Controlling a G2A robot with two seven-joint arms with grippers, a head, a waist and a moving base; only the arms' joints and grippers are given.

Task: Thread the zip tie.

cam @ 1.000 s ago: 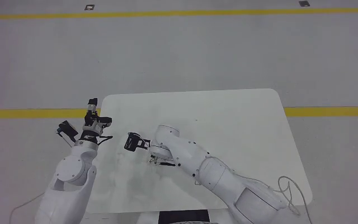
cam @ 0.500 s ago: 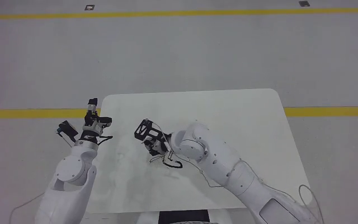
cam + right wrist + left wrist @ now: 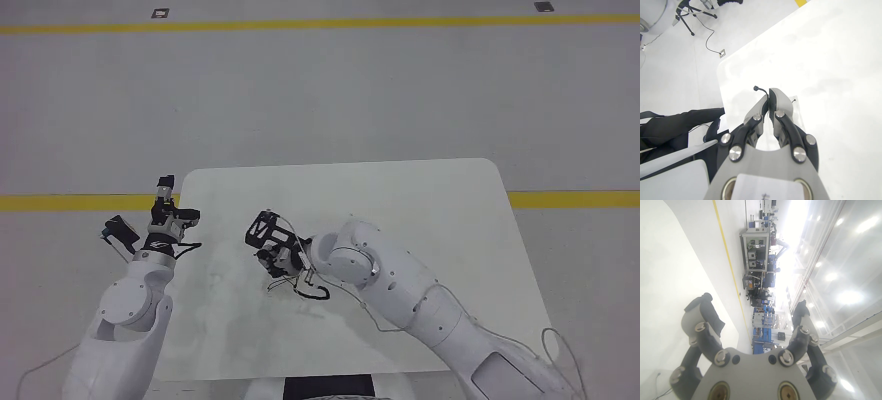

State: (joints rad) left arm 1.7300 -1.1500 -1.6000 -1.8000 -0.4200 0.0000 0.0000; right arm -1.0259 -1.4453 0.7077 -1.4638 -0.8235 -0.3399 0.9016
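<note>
The zip tie [image 3: 761,90] is pinched between the two fingers of the right gripper [image 3: 769,94], which are pressed together on it. Its small square head sticks out a little past the fingertips, above the white table [image 3: 420,200]; the rest of the strap is hidden between the pads. The tie is thin, black plastic and bends slightly. The fingers [image 3: 780,100] are grey metal with black ribbed pads. The right arm lies bent over the left half of the table, with its gripper slanting down well above the surface. The left gripper [image 3: 753,302] is at the left edge of the table, well apart from the tie. It points away from the robot, and its fingers are spread wide and hold nothing.
</note>
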